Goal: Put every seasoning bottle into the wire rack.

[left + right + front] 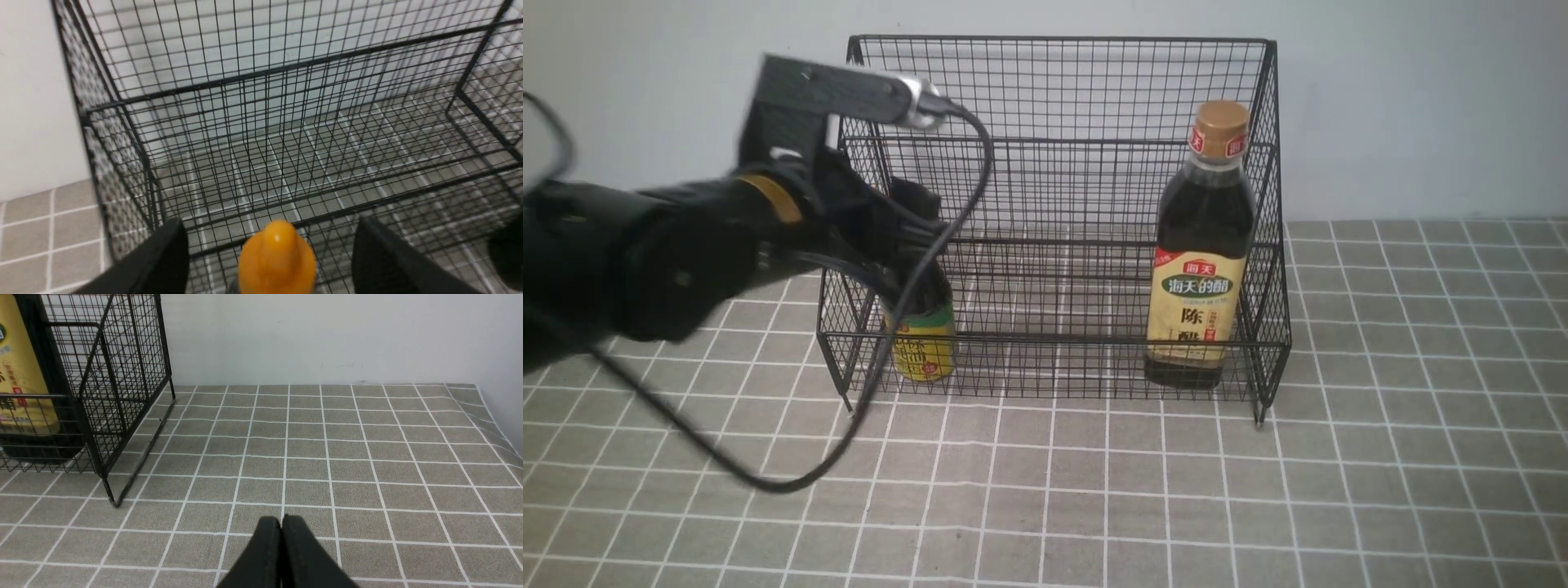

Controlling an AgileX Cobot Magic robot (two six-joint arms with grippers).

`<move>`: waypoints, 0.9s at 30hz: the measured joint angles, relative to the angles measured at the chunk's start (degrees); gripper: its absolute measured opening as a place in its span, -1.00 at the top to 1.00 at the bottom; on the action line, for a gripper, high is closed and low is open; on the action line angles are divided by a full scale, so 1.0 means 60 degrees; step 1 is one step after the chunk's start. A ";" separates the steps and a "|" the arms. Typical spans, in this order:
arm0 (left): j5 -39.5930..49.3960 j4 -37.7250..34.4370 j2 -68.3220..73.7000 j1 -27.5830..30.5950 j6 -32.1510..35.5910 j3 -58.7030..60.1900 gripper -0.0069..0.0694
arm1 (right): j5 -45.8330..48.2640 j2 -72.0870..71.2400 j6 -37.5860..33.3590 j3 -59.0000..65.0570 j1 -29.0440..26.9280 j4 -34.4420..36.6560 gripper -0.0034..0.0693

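So I'm looking at the wire rack [1062, 220] sitting at the far side of the tiled table [1258, 506], and both bottles are standing on its lowest tier now. The tall bottle [1201, 253] with the tan cap is standing upright at the right end, and the short bottle [923, 327] with the orange cap is sitting at the left end, upright as far as I can tell. My left gripper [271, 261] is hovering right over that short one, fingers spread wide on either side of the orange cap [277, 257] and not touching it, so I'm reading this as the release step. My right gripper [281, 555] is idling over bare table right of the rack, fingers pressed together, holding nothing. Next I'm thinking the left arm needs lifting straight up and back out, clearing the cap and the rack's front wires without nudging anything.
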 joint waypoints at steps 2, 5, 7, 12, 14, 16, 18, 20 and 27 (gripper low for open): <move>0.0727 0.0000 -0.0801 0.0000 0.0013 0.0000 -0.41 | 0.0000 0.0000 0.0000 0.0000 0.0000 0.0000 0.94; 0.1989 0.0000 -0.1919 0.0000 -0.0063 0.0000 -0.17 | 0.0000 0.0000 0.0000 0.0000 0.0000 0.0000 0.94; 0.2876 0.0000 -0.2779 0.0000 -0.0250 0.0000 0.12 | 0.0000 0.0000 0.0000 0.0000 0.0000 0.0000 0.94; 0.4109 0.0000 -0.4741 0.0000 -0.0535 0.0235 0.77 | 0.0000 0.0000 0.0000 0.0000 0.0000 0.0000 0.94; 0.4386 0.0000 -0.5407 0.0000 -0.0548 0.0415 0.81 | 0.0000 0.0000 0.0000 0.0000 0.0000 0.0000 0.94; 0.4722 0.0000 -0.5823 0.0000 -0.0555 0.0498 0.83 | 0.0000 0.0000 0.0000 0.0000 0.0000 0.0000 0.94; 0.5112 0.0000 -0.6325 0.0000 -0.0555 0.0528 0.84 | 0.0000 0.0000 0.0000 0.0000 0.0000 0.0000 0.94; 0.5396 0.0000 -0.6792 0.0000 -0.0555 0.0534 0.84 | 0.0000 0.0000 0.0000 0.0000 0.0000 0.0000 0.94; 0.5821 0.0000 -0.7424 0.0000 -0.0555 0.0534 0.84 | 0.0000 0.0000 0.0000 0.0000 0.0000 0.0000 0.94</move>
